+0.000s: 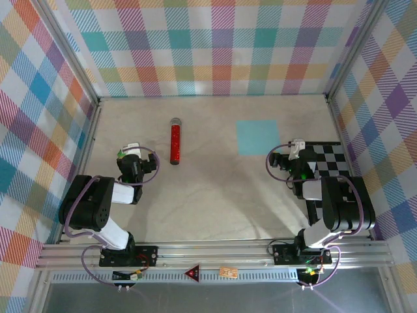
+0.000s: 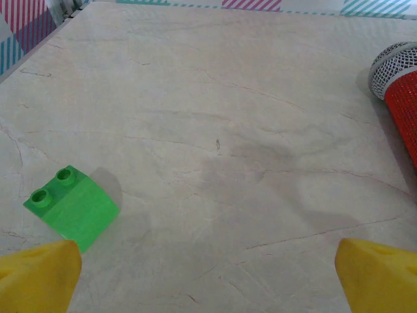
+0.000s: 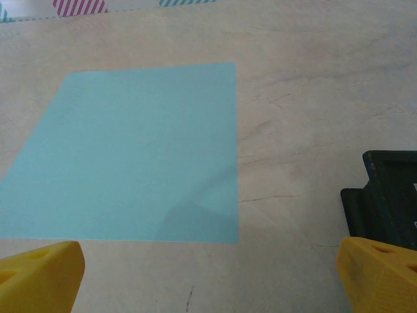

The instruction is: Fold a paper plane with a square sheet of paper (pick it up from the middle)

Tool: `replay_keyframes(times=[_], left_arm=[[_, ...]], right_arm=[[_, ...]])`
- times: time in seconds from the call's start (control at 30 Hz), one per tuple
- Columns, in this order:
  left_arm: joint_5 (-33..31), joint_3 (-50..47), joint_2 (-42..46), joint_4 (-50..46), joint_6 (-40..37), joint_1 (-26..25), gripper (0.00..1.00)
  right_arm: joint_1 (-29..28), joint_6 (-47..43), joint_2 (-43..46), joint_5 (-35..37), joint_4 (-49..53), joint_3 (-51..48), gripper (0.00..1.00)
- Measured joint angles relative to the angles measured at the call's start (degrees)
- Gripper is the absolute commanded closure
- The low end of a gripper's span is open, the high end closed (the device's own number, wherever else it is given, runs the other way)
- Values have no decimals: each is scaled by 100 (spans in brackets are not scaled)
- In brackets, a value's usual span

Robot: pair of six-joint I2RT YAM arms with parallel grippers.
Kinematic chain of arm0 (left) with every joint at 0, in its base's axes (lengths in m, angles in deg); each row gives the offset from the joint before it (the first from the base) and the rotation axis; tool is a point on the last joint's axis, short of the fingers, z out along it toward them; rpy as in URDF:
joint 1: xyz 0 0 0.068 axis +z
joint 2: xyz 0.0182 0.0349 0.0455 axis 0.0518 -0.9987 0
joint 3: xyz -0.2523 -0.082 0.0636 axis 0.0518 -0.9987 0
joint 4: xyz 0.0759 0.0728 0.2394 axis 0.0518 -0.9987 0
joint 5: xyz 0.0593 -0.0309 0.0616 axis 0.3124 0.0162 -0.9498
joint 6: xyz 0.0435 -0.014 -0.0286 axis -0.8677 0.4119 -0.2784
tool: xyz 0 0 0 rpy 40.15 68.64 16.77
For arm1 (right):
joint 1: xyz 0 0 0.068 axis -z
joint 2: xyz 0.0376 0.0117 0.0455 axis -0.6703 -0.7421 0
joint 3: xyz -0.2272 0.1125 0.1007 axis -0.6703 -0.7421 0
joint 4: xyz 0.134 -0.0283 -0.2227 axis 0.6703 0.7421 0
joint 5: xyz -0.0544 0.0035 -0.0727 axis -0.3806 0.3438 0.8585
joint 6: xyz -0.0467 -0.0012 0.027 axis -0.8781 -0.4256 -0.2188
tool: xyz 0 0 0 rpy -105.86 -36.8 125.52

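Main worry here: the square sheet of paper (image 3: pixel 130 150) lies dead flat on the surface (image 1: pixel 215 195), over on the right side, just ahead of the right pincer (image 3: pixel 208 277). It's thin stuff with no edge to get under, so a pinch at the middle could skid or crumple it instead of raising a ridge. The checkered board (image 1: pixel 332 160) sits close by, easy to clip. Both arms are tucked low, elbows back, wrists aimed forward. The right pincer is spread wide, holding nothing. The left pincer (image 2: pixel 208 280) is the same, wide and empty, near the red glittery tube (image 1: pixel 174 141) and a green block (image 2: pixel 73 207), well apart from the sheet.
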State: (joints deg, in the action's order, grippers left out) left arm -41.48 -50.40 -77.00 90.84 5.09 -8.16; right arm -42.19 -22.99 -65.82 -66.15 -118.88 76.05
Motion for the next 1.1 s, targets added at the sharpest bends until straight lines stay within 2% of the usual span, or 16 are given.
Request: replay_keyframes(times=[1.1], left_arm=[[22,9,0,0,-2,0,0]], right_arm=[[9,2,55,-68,-42,92,1]])
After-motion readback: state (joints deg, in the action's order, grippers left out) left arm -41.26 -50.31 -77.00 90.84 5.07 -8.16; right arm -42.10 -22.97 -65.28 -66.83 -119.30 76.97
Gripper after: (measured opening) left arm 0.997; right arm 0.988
